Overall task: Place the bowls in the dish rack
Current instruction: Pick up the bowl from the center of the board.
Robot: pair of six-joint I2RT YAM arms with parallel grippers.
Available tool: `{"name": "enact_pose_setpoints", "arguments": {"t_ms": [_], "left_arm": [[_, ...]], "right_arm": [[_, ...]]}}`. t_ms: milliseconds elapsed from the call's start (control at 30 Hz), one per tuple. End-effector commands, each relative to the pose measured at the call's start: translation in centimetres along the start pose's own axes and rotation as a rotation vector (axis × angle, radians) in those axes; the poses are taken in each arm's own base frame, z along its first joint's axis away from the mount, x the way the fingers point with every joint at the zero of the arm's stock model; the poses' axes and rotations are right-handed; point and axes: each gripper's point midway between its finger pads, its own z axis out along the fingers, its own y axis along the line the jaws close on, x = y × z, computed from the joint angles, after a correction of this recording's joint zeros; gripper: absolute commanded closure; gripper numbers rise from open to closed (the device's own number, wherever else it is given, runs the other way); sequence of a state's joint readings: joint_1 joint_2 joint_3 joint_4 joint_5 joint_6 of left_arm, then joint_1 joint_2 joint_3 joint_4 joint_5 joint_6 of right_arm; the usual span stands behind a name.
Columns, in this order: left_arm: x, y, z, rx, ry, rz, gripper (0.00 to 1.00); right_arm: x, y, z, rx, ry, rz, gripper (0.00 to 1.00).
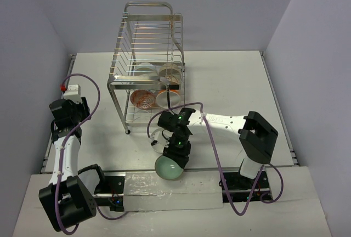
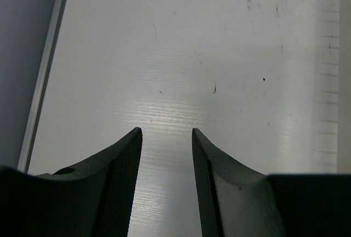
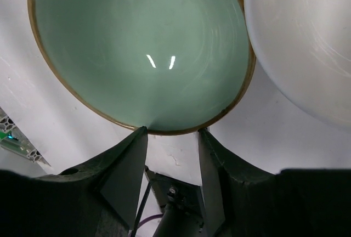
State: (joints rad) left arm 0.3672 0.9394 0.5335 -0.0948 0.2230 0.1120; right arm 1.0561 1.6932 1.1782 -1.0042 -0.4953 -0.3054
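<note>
A pale mint green bowl [image 1: 170,167] [image 3: 140,50] sits on the table near the front edge. My right gripper [image 1: 176,150] [image 3: 171,130] hangs over it, open, its fingertips [image 3: 137,138] just at the bowl's brown rim with nothing between them. Beside the green bowl lies a white bowl [image 3: 304,45] [image 1: 158,141], mostly hidden under the arm in the top view. The dish rack [image 1: 148,56] stands at the back; its lower tier holds an orange-red patterned bowl [image 1: 142,99] and white bowls [image 1: 167,100]. My left gripper [image 1: 71,91] [image 2: 164,131] is open over bare table at the far left.
The left table edge [image 2: 46,72] runs close beside the left gripper. Purple cables [image 1: 216,154] loop over both arms. The black base rail [image 1: 164,190] lies along the near edge, to either side of the green bowl.
</note>
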Motion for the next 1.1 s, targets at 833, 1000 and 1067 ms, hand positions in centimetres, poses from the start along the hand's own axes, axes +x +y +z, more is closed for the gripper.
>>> {"name": "enact_pose_setpoints", "arguments": {"t_ms": [833,1000,1067], "left_arm": [[-2.0,0.0,-0.4,0.009,-0.064,0.017,0.54],[-2.1,0.0,-0.4,0.007,-0.062,0.013,0.54],[-2.1,0.1,-0.4,0.006,-0.062,0.014,0.54]], "right_arm": [[-0.9,1.4,-0.5,-0.072,-0.058,-0.054,0.58],[-0.5,1.9,-0.8,-0.094,-0.057,-0.063,0.58],[-0.4,1.9,-0.6,-0.097,-0.050,-0.063,0.58]]}}
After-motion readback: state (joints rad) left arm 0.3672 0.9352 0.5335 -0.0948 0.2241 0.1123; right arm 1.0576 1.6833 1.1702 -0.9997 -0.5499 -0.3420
